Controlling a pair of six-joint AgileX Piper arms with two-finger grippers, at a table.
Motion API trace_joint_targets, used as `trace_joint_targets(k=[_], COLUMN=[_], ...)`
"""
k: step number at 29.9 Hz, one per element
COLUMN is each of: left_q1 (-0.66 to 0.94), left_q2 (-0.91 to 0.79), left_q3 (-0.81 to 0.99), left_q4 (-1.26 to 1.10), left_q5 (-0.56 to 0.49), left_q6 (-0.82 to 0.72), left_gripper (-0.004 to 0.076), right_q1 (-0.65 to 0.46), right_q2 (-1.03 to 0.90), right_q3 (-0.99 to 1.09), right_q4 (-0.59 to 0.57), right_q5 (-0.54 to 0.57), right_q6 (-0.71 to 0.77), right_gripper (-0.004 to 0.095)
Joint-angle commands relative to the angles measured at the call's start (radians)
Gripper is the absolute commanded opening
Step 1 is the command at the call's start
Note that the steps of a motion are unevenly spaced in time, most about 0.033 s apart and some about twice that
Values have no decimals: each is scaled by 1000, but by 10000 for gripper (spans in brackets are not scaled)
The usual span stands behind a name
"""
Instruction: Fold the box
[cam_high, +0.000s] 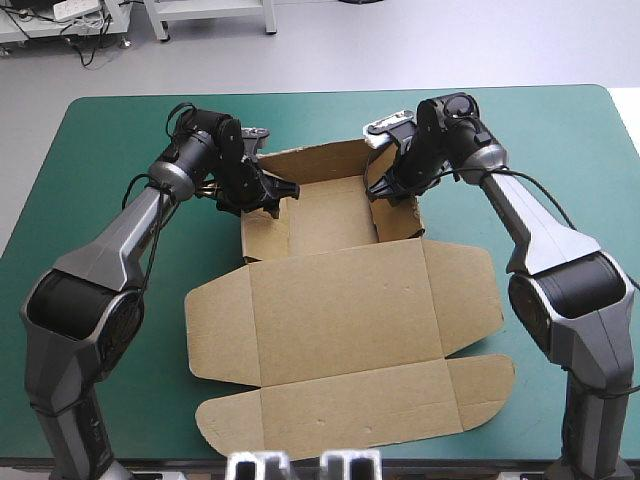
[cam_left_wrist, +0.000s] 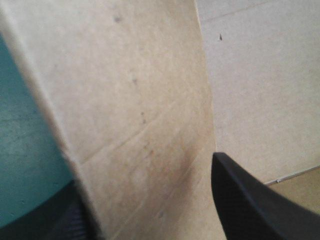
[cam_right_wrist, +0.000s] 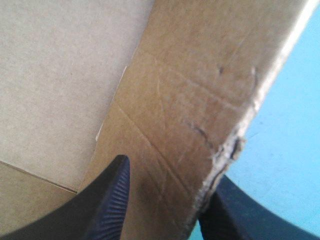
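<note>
The brown box (cam_high: 330, 215) lies mid-table as an open tray with far and side walls raised. Its lid (cam_high: 345, 300) and front flaps lie flat toward the near edge. My left gripper (cam_high: 272, 195) sits at the far end of the left wall (cam_high: 262, 235). In the left wrist view this gripper (cam_left_wrist: 145, 172) straddles that wall (cam_left_wrist: 135, 100), one black finger on each face. My right gripper (cam_high: 385, 190) is at the right wall (cam_high: 398, 218). The right wrist view shows that gripper (cam_right_wrist: 170, 170) straddling the wall's worn edge (cam_right_wrist: 200, 100), one finger inside the tray and one outside.
The teal-green cover (cam_high: 100, 150) lies bare around the box on all sides. The lid's side flaps (cam_high: 465, 290) spread left and right, and a long tuck flap (cam_high: 350, 410) reaches close to the table's near edge.
</note>
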Motion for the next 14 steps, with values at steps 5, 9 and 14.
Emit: trace_joint_targets(k=[5, 9, 14], left_q1=[-8, -8, -8], left_q2=[-54, -56, -64], left_q3=[-85, -142, -200], left_q4=[58, 109, 161], left_q5=[50, 50, 52], left_q6=[-5, -8, -12], left_gripper=[433, 433, 433], right_q1=[0, 0, 0], right_q2=[-59, -60, -63], right_q3=[-62, -77, -112], right_q4=[-8, -8, -8], right_q5=[11, 21, 21], right_q6=[-2, -2, -2], right_gripper=[397, 397, 397])
